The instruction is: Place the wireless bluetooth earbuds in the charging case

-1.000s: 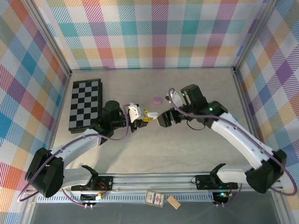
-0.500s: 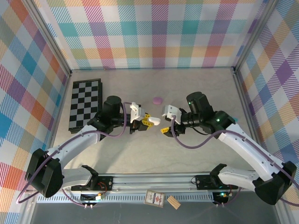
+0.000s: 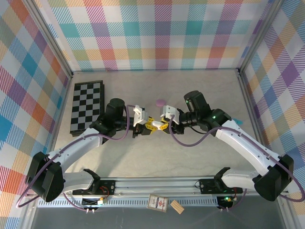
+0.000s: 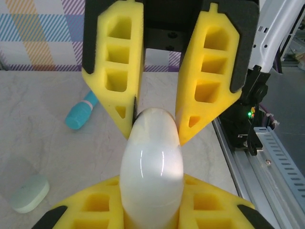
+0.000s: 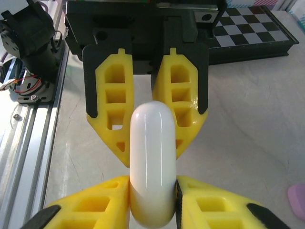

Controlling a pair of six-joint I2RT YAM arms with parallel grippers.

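Pale table [image 3: 200, 88] within plaid walls [image 3: 152, 33], chessboard [image 3: 86, 106] far left; left tool [image 3: 151, 125], right tool [image 3: 162, 126] both tight on charging case [image 5: 152, 157]

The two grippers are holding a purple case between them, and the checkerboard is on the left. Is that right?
Not quite: the case is white, not purple, as the right wrist view shows. The left gripper and right gripper do hold it between them, and the checkerboard is on the left. The small purple thing lies on the table.
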